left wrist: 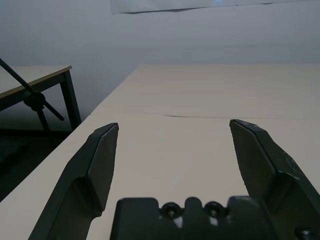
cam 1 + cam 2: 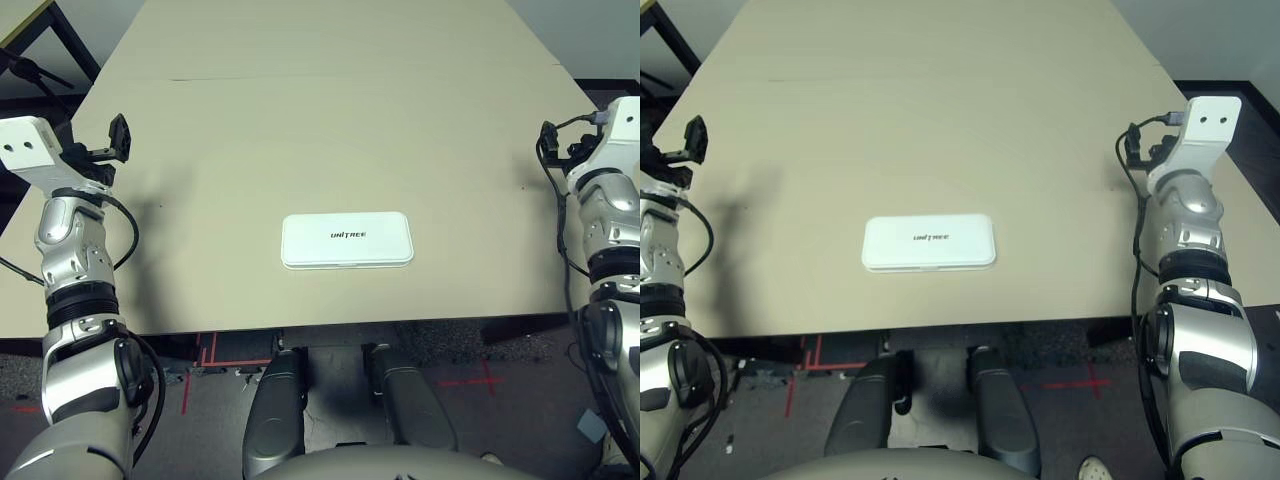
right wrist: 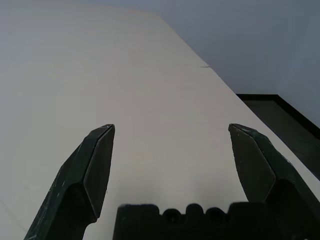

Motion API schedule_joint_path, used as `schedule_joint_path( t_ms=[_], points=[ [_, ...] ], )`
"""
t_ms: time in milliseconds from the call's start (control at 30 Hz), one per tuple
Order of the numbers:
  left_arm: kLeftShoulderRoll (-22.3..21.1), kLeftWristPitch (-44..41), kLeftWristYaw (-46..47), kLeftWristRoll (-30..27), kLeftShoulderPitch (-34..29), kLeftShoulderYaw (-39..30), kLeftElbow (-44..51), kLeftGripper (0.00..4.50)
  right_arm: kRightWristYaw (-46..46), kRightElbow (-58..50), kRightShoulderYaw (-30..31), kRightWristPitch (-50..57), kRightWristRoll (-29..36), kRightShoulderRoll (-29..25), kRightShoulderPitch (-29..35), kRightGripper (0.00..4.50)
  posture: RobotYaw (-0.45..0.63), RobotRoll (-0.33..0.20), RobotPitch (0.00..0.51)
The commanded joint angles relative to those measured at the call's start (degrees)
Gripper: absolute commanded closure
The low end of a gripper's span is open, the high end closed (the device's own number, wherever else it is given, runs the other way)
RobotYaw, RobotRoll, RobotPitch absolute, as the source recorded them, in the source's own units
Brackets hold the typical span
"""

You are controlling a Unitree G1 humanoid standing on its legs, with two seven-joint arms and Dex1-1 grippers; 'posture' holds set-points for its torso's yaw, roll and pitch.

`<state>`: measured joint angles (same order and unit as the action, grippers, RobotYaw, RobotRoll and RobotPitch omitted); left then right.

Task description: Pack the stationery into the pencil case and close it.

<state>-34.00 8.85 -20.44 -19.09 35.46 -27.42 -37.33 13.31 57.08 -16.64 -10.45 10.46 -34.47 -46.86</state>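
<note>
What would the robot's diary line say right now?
pencil case: closed, near table front edge | left gripper: jaws open, empty | right gripper: jaws open, empty

A large beige table (image 2: 330, 130) fills most of the scene; a thin dark seam (image 2: 215, 78) runs across its far part. Beyond the far end stands a plain pale wall (image 1: 200, 35), evenly lit, with a white sheet (image 1: 165, 5) along its top. At the left — a second table (image 1: 35, 80) with a light top and black legs; a black strut (image 1: 35, 100) stands just before it. The floor (image 2: 470, 400) below the near edge is grey and speckled, marked with red tape lines (image 2: 205, 355) and a red cross (image 2: 485, 380).
</note>
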Motion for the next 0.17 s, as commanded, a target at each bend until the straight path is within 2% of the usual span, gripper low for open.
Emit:
schedule_joint_path(
  t_ms=[33,167],
  points=[
    [-0.07,-0.40,-0.05,0.59,-0.56,1.01,0.65,0.03,0.43,1.53,-0.04,-0.66,-0.45,0.36,-0.52,0.00,-0.01,0.000,0.201],
    [-0.31,-0.86,-0.02,0.29,-0.61,1.39,1.07,0.03,0.58,1.49,0.04,-0.62,-0.41,0.86,-0.57,0.00,-0.01,0.000,0.203]
  ],
)
